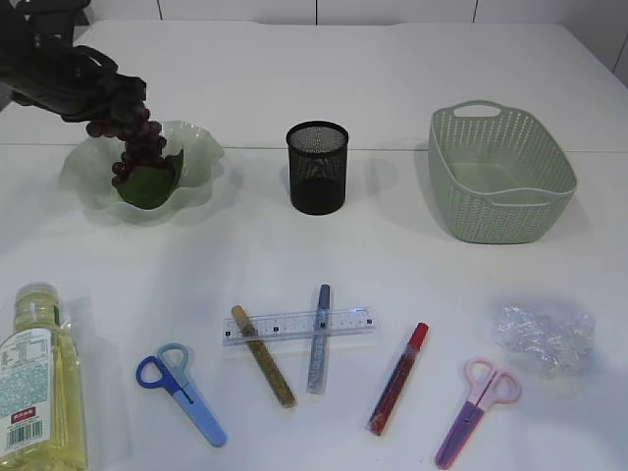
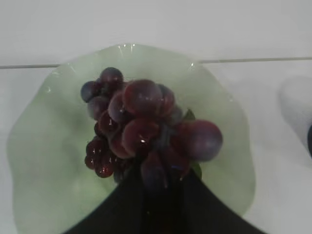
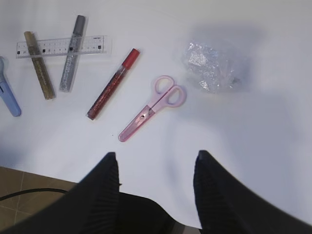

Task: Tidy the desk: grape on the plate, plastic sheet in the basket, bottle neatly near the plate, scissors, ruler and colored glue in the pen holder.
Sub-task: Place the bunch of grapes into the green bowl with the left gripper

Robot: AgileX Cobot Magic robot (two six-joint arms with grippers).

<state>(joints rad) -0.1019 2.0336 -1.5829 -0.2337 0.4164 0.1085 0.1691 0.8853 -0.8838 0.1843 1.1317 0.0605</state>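
Grape [image 2: 146, 131] bunch: soft, loose; left fingers [image 2: 156, 195] clamp its stem end over plate [image 2: 44, 161]; right fingers [image 3: 109, 190] spread, empty.

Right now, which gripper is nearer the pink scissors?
Right. The right gripper hovers just short of the pink plastic scissors, jaws open; the left gripper holds grapes over the far green plate.

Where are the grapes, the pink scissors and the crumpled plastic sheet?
grapes [image 2: 146, 126], left wrist view, middle of the bunch.
pink scissors [image 3: 152, 107], right wrist view, near the pivot.
plastic sheet [image 1: 546, 337], exterior view, middle of the crumple.
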